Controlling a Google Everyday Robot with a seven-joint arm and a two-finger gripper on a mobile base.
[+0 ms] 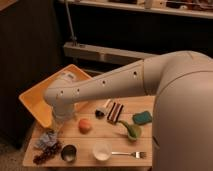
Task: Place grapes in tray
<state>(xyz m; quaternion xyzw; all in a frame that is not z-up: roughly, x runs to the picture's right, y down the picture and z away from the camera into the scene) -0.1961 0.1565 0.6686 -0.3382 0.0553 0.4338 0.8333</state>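
A dark purple bunch of grapes [44,156] lies at the front left corner of the wooden table [120,142]. The yellow tray [35,102] sits at the table's back left, tilted over the edge. My arm reaches in from the right across the tray's front. My gripper [58,122] points down at the end of the arm, just in front of the tray and a little above and behind the grapes. It is mostly hidden by the wrist. A crumpled grey-blue item [46,140] lies between the gripper and the grapes.
An orange fruit [85,125] lies right of the gripper. A metal cup [68,152], a white cup [101,150] and a fork [127,154] stand along the front edge. A dark bar [115,112], a green sponge [141,118] and a green fruit [131,130] lie further right.
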